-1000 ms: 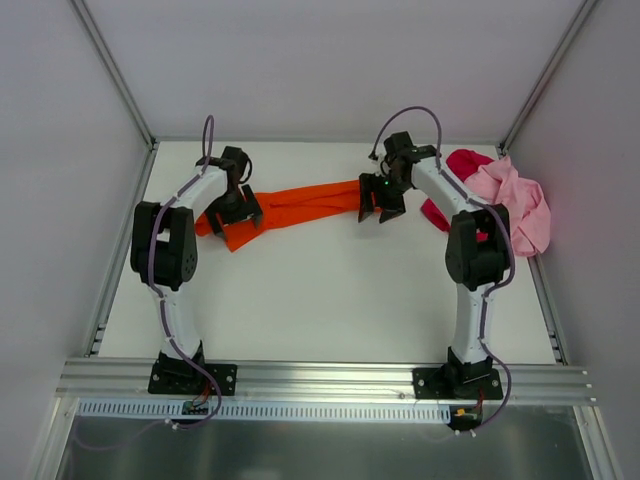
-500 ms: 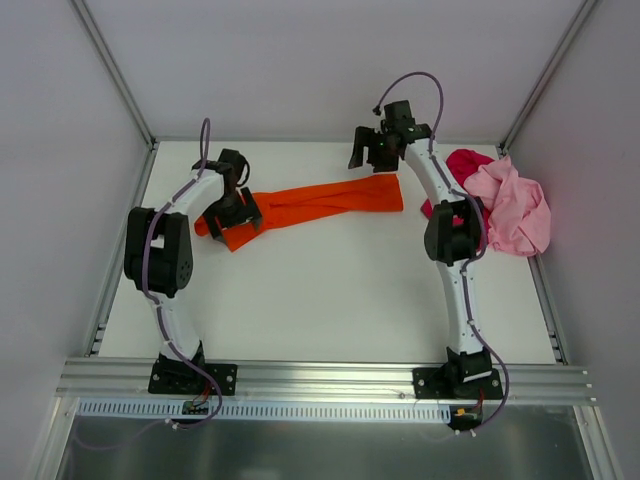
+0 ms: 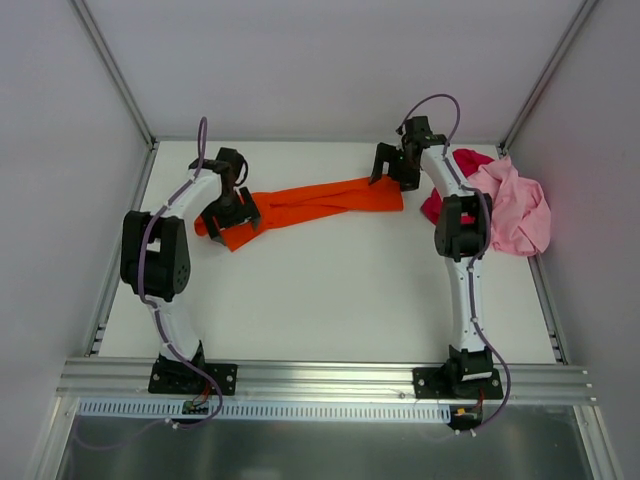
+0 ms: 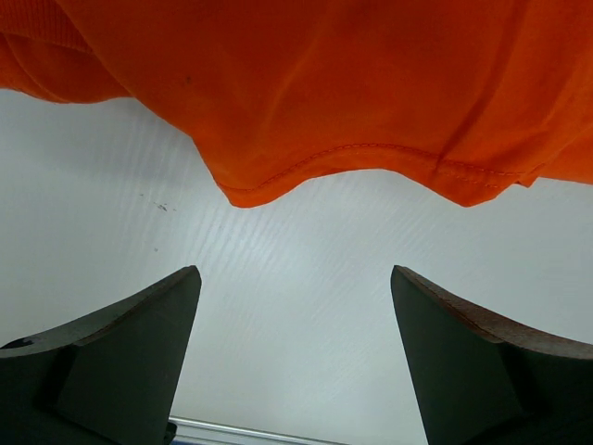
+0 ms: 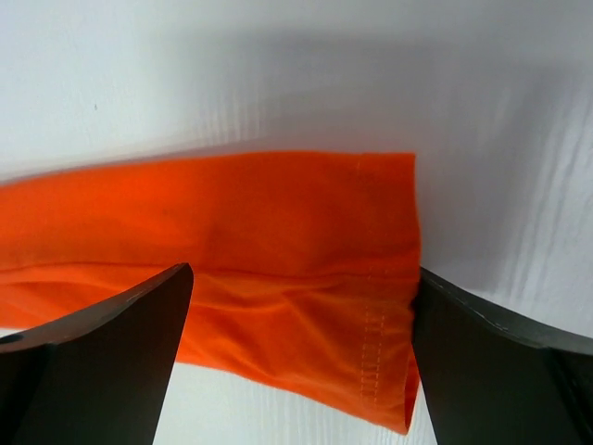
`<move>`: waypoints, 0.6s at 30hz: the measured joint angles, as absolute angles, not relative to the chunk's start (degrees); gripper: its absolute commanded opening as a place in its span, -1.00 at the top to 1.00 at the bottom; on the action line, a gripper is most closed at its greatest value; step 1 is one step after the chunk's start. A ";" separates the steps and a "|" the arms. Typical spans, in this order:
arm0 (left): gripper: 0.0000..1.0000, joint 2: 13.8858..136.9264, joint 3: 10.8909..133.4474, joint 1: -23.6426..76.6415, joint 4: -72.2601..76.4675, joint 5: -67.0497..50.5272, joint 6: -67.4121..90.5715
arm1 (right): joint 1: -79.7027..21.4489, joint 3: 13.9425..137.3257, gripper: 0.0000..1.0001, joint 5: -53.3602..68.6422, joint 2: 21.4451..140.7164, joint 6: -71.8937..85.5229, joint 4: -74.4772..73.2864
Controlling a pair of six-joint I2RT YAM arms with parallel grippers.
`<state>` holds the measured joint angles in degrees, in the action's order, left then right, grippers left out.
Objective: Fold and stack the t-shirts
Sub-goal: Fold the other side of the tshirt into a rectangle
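I am watching from far away, and I think the job has only just begun. The orange t-shirt [image 3: 320, 200] lies flat on the white table [image 3: 330, 290], near the back. It is pulled out into one long, thin strip that runs from one arm to the other. The left gripper [image 4: 295, 273] sits low at the left end of the strip. Its two fingers are spread wide and nothing is between them. The edge of the orange cloth lies just past the tips. The right gripper [image 5: 301, 271] hangs over the right end of the strip. Its fingers are spread wide too, and the cloth lies on the table under them, not pinched. So neither arm is holding anything now. The pink t-shirt [image 3: 520, 205] and the red t-shirt [image 3: 468, 160] are in a messy heap in the far right corner. They touch each other, and the pink one covers part of the red one. Neither looks folded at all. I cannot tell how many layers the orange strip has, but it is much too long to count as folded. I think it has to be folded shorter. Then the pink one and the red one each need to be spread out and folded. No pile has been made yet, so the stacking is left to do as well.
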<state>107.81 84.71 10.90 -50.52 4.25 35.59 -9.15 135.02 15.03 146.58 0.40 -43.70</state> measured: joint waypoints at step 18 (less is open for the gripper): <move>-0.72 128.20 103.42 8.80 -54.02 2.76 35.11 | -20.21 110.21 -0.99 13.82 131.15 -3.79 -55.59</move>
<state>128.20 103.42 8.80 -54.02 2.76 35.11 -20.21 110.21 13.82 131.15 -3.79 -55.59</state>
